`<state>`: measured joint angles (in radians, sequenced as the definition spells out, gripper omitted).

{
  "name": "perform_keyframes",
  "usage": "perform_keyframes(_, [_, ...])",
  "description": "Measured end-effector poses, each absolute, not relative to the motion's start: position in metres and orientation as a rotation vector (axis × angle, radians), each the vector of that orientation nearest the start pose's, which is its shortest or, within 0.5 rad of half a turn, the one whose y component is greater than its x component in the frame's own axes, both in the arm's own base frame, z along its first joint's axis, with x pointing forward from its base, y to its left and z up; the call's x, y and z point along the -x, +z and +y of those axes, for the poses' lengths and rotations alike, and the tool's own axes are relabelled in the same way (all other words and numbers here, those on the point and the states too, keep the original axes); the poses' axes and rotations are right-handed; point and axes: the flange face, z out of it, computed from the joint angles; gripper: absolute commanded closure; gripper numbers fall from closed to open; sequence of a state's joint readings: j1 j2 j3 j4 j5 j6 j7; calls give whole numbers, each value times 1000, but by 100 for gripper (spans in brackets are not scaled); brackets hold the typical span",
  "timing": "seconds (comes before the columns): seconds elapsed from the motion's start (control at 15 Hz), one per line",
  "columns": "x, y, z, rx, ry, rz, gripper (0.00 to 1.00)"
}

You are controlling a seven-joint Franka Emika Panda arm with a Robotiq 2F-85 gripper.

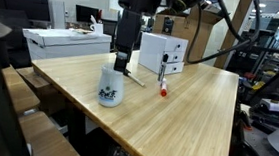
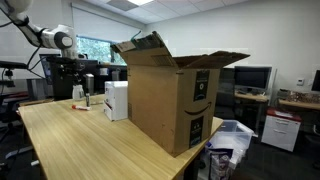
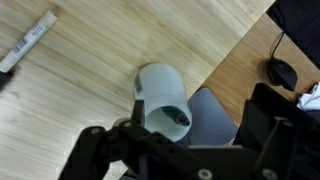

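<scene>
On the far left in an exterior view, a flat white box point(image 1: 67, 42) with straight sides sits beyond the back edge of the table point(image 1: 197, 118). The table top is smooth, pale wood with long thin lines running along it.

Next comes the cup point(image 1: 110, 87). It is round, white and shiny, with a dark picture on its side. It stands upright near the left edge of the table. The gripper point(image 1: 122, 65) is black and hard-looking, and it hangs right over the cup's open top. Its two fingers are spread apart and hold nothing. I cannot tell if they touch the rim.

In the wrist view the cup point(image 3: 160, 96) looks like a smooth white tube on the wood. Something small and dark shows in its mouth, but I cannot tell what.

To the right of the cup lies a thin pen point(image 1: 164, 87) with a white body and a red tip, near the cup but not touching it. A different pen point(image 3: 28, 42) shows at the top left of the wrist view.

Behind the pen stands a small square white box point(image 1: 163, 53). Further right, behind it, is a brown cardboard box point(image 1: 195, 37). In an exterior view this cardboard box point(image 2: 170, 95) is big, with its flaps open.
</scene>
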<state>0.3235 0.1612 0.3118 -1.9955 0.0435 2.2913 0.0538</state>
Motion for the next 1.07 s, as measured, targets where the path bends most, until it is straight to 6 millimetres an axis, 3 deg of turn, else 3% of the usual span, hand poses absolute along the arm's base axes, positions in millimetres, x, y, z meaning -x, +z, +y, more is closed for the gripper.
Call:
perform_keyframes(0.13, [-491, 396, 353, 2898, -163, -824, 0])
perform_keyframes(0.27, [-495, 395, 353, 2899, -165, -825, 26])
perform_keyframes(0.67, [-501, 397, 354, 2905, -185, -842, 65])
perform_keyframes(0.87, [-505, 399, 351, 2912, -197, -840, 95])
perform_keyframes(1.07, [-507, 401, 350, 2914, -204, -841, 98])
